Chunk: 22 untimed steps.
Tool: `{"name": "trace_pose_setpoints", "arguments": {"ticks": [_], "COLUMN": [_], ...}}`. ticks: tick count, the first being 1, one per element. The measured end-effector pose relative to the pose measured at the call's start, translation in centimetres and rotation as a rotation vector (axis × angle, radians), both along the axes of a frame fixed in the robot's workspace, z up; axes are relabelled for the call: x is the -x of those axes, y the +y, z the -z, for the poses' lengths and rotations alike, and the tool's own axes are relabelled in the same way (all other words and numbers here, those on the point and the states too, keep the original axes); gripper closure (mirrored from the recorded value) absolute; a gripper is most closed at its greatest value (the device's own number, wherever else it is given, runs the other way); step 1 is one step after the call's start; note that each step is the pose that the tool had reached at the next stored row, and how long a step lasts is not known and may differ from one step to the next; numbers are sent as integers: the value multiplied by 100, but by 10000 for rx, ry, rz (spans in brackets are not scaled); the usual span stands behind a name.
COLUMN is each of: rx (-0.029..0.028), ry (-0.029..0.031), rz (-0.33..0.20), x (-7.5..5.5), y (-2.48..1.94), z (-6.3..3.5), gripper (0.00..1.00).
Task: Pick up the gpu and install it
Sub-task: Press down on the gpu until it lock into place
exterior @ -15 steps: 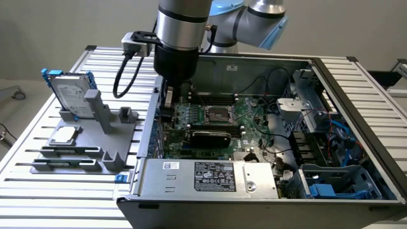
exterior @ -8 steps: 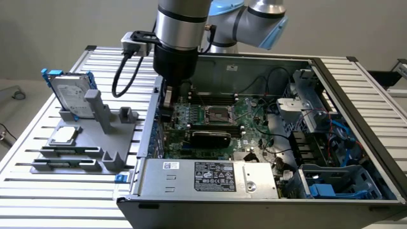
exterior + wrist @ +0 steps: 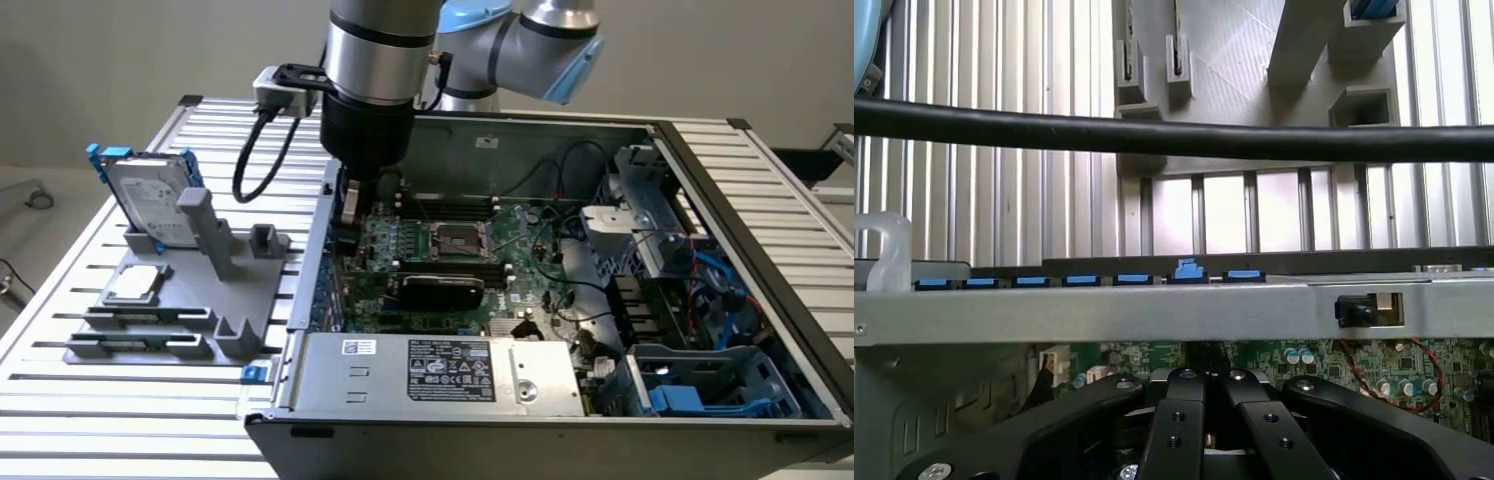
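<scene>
A glossy black cover is seen on the gpu (image 3: 442,290). The motherboard (image 3: 454,262) is coloured green. The hard drive (image 3: 144,196) is silver, framed in blue.

The exterior view looks down from high in front onto my open computer case (image 3: 561,300); my wrist view hangs close above its side wall (image 3: 1154,312), which both views share.

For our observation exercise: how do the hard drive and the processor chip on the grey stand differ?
The hard drive stands on edge; the processor chip lies flat. The hard drive is larger, with a blue frame; the processor chip is small, square and frameless. Both are silver and rest on the grey stand.
</scene>
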<state>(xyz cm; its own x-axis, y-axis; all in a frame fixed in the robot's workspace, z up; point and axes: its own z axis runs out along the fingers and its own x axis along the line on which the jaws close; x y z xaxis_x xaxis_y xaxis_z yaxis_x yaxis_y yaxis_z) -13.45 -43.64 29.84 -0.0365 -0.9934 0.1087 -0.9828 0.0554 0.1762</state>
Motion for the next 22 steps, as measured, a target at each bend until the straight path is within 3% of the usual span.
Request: {"name": "trace_pose_setpoints", "arguments": {"ticks": [15,22], "rx": [-9,-2], "ry": [-4,0], "rz": [12,9], "x": [-7,-116], "y": [1,0], "z": [26,-1], "gripper": [89,89]}}
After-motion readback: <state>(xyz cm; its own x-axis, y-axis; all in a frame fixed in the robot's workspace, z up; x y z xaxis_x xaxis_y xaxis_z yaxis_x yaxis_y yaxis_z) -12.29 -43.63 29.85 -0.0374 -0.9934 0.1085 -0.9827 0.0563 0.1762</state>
